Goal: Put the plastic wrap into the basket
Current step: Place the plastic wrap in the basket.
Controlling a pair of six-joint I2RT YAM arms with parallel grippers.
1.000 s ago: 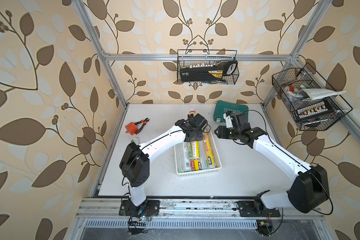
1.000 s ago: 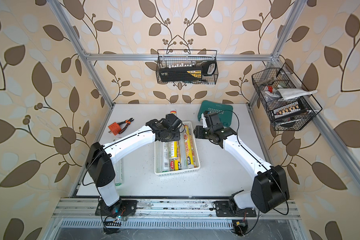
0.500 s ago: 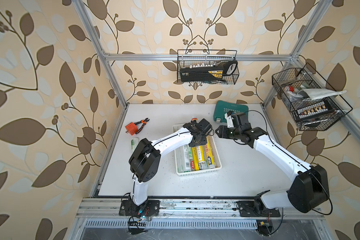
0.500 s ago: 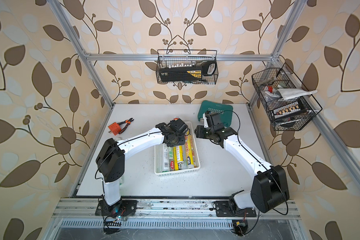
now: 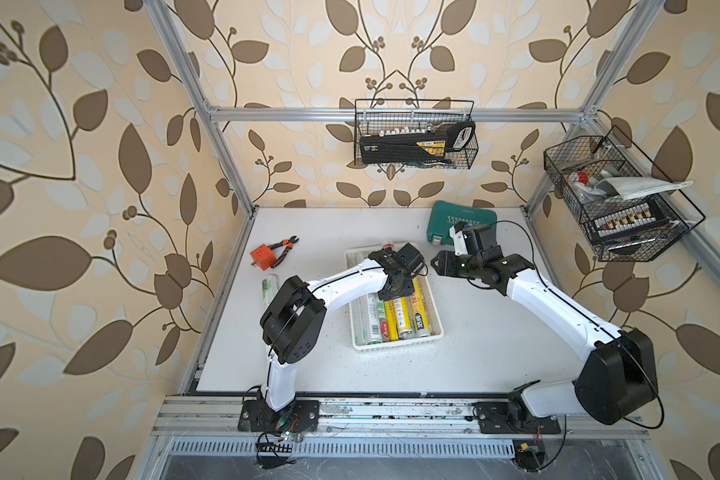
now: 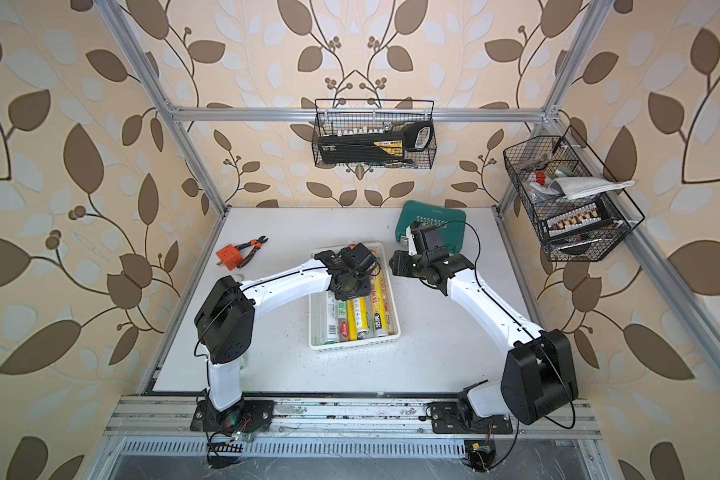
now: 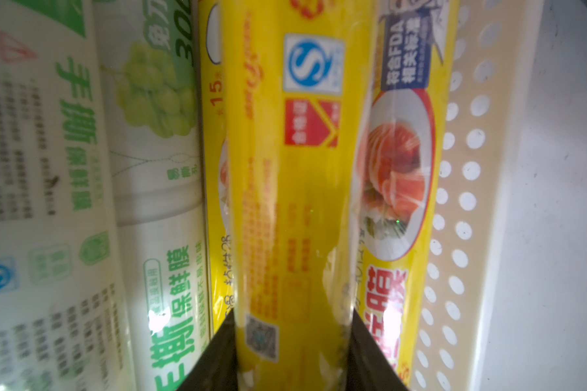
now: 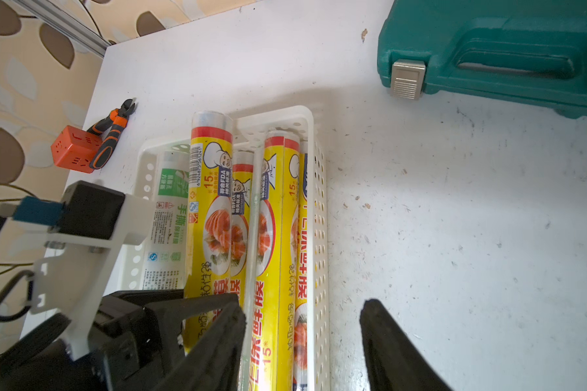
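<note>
Now the left gripper [image 7: 292, 313] has its two fingers [image 7: 217, 355] closed against the sides of a yellow roll [image 7: 285, 169] of plastic wrap, which runs out ahead of the fingertips above the other rolls [image 7: 150, 237] lying in the white basket [image 7: 461, 203]. The right gripper [image 8: 302, 304] stands partly open and empty, with the basket's long wall seen between its fingertips. One green-labelled roll [image 5: 269, 289] lies on the table [image 5: 495, 332], well apart from both grippers.

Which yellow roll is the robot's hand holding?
The yellow roll on top, sitting higher than its neighbours. The left hand is closed around it; the other yellow rolls lie lower in the basket, with no hand on them.
</note>
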